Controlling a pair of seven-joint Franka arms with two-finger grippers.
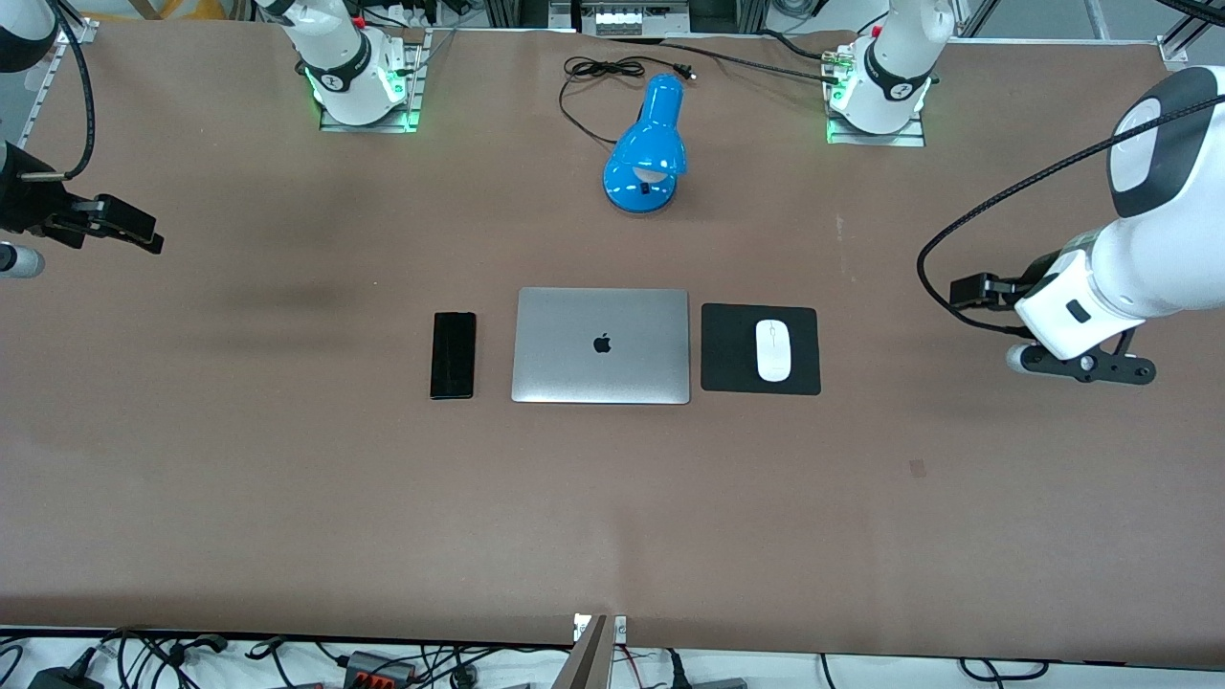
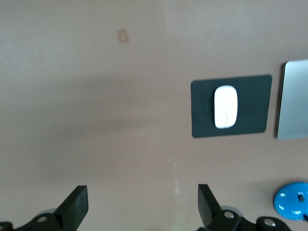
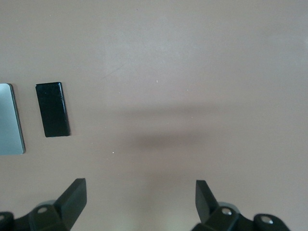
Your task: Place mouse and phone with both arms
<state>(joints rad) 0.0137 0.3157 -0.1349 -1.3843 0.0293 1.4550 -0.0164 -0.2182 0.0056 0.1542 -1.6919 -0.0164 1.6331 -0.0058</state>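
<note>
The white mouse [image 1: 773, 349] lies on a square black mouse pad [image 1: 727, 349] beside a closed silver laptop [image 1: 601, 345], toward the left arm's end of the table. The black phone [image 1: 453, 355] lies flat on the table beside the laptop, toward the right arm's end. My left gripper [image 1: 962, 295] is open and empty above bare table, well away from the mouse. In the left wrist view my left gripper [image 2: 143, 202] is apart from the mouse [image 2: 225, 107]. My right gripper [image 1: 144, 234] is open and empty above bare table. In the right wrist view my right gripper [image 3: 140, 197] is apart from the phone [image 3: 53, 109].
A blue desk lamp [image 1: 646, 144] with a black cord stands farther from the front camera than the laptop, between the two arm bases. The brown table [image 1: 612, 517] stretches wide on the near side of the laptop.
</note>
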